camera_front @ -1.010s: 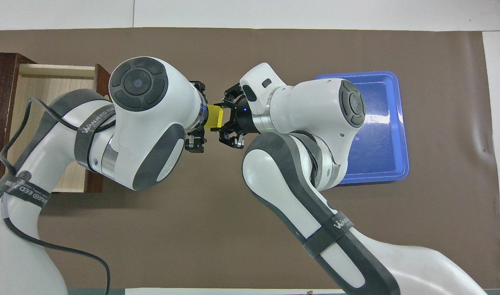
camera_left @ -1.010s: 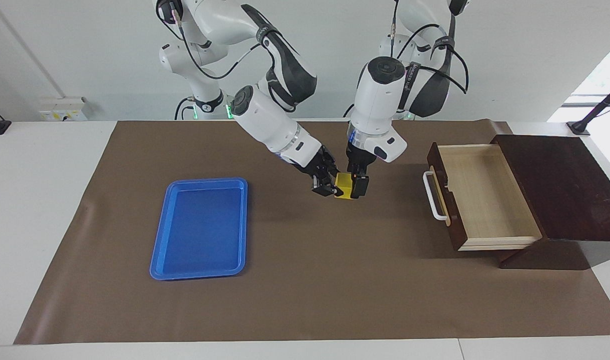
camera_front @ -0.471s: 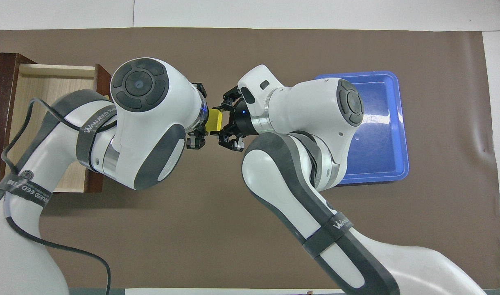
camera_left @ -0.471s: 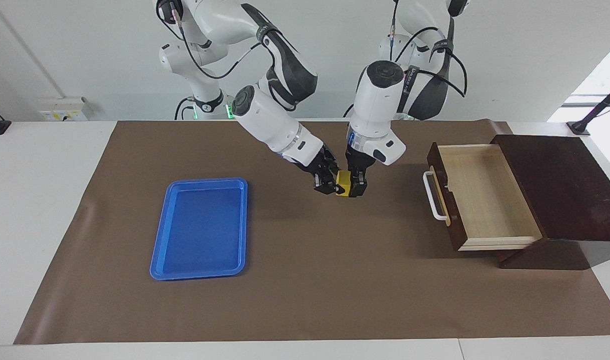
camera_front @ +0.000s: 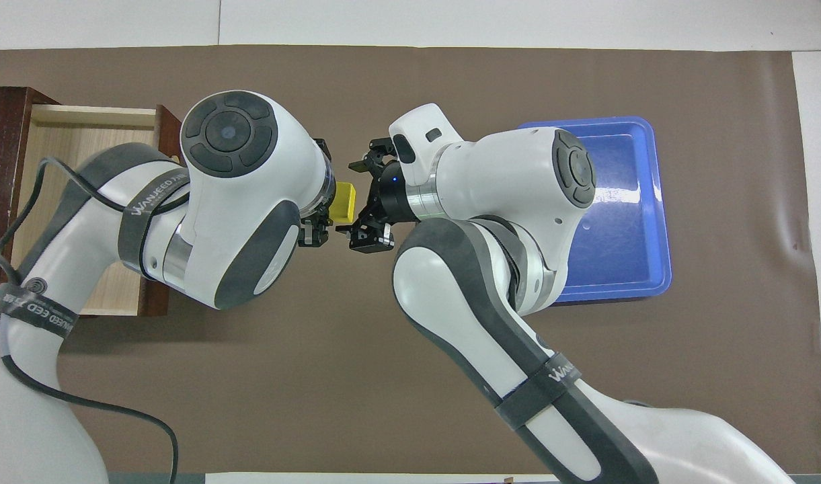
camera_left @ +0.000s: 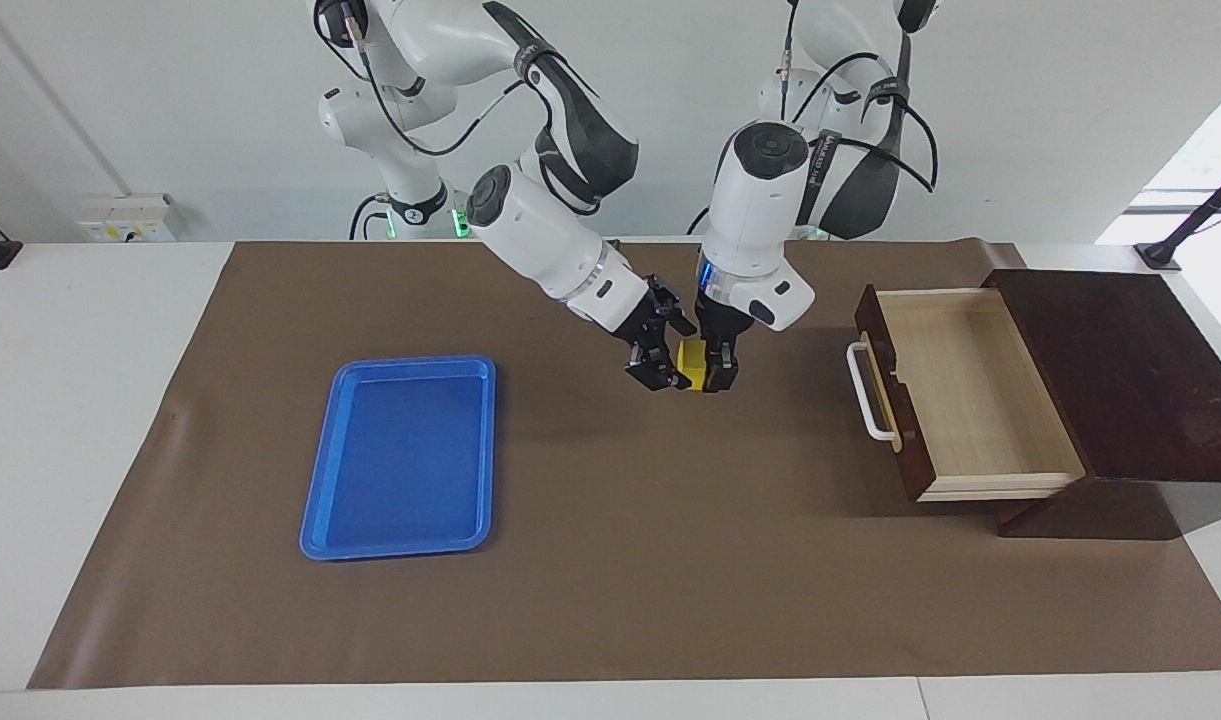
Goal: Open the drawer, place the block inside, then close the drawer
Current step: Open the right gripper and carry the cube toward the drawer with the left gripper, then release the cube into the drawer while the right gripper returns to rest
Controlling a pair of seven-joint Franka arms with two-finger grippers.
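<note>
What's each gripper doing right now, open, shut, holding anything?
Left gripper: shut on the block, held up over the mat between the tray and the open drawer.
Right gripper: open, beside the block.

Matt brown sheet covering white smooth bench, slightly creased at edges. Glossy blue plastic tray, centre-left of frame. Drawer at right: dark polished wood front, pale unvarnished wood interior, smooth white handle. Block: smooth matt yellow. Arm shells: glossy white plastic.
</note>
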